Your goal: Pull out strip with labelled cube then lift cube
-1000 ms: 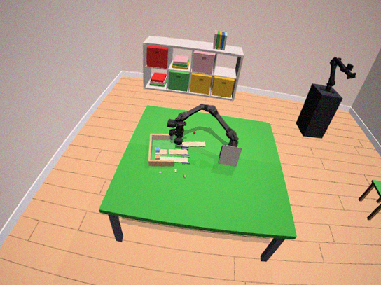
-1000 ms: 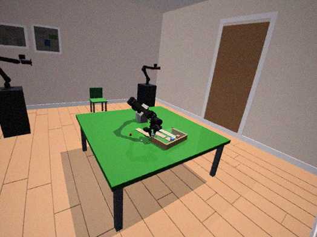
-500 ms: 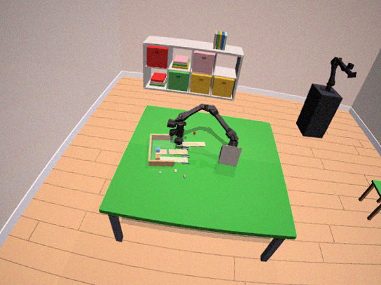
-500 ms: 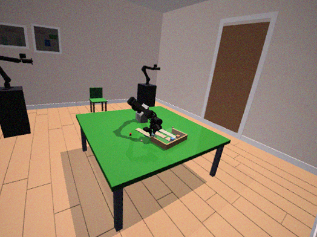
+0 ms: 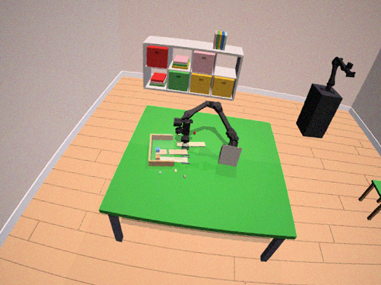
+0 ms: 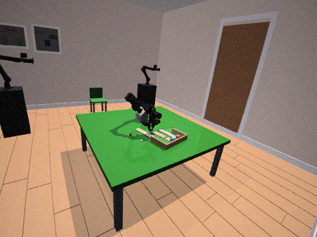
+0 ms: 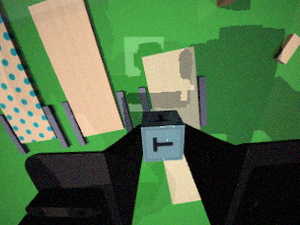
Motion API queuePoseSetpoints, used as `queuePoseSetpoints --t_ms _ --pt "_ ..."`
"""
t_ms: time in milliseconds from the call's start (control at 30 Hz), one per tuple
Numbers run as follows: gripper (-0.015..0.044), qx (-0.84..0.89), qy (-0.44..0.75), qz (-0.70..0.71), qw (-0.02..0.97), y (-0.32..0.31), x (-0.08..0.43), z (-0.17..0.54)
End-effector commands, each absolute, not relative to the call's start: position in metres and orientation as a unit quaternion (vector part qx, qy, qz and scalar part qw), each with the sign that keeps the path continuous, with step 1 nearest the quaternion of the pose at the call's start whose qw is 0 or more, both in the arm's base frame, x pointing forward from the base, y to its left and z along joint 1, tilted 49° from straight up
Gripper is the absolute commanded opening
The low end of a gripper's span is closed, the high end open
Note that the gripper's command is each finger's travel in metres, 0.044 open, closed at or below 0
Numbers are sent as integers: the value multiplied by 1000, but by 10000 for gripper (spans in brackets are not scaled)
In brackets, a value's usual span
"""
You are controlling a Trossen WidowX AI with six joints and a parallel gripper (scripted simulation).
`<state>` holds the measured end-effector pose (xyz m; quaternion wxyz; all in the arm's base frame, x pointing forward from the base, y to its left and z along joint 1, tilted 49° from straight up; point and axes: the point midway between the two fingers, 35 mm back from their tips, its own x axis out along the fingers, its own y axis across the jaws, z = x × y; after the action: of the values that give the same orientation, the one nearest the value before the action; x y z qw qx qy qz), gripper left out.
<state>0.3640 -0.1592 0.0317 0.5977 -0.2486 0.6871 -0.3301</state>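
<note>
My gripper (image 5: 185,145) (image 6: 151,130) (image 7: 160,127) is shut on the pale blue cube (image 7: 163,143), whose top shows a dark T. The cube is held over the pulled-out strip (image 5: 199,145) (image 6: 141,131) (image 7: 184,187), which lies outside the tray between low dark rails; the height of the gap is hard to tell. The middle strip (image 5: 178,152) (image 7: 81,69) shows a gap along its length in the top view. The front strip (image 5: 177,159) has teal dots in the wrist view (image 7: 17,84).
The open wooden tray (image 5: 161,163) (image 6: 159,143) holds a blue cube (image 5: 157,149) and an orange block (image 5: 157,157). A red cube (image 5: 194,132) (image 6: 130,134) lies behind the strips. Small blocks lie in front of the tray. The grey box (image 5: 230,156) stands at the arm's base.
</note>
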Motion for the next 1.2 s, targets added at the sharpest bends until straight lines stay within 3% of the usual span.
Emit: queuePoseSetpoints --t_ms 0,833,1167 --pt "0 -246 685 -331 600 -154 358 35" --pt "0 -247 687 -330 598 -125 280 22" --pt "0 -246 687 -330 599 -99 283 44"
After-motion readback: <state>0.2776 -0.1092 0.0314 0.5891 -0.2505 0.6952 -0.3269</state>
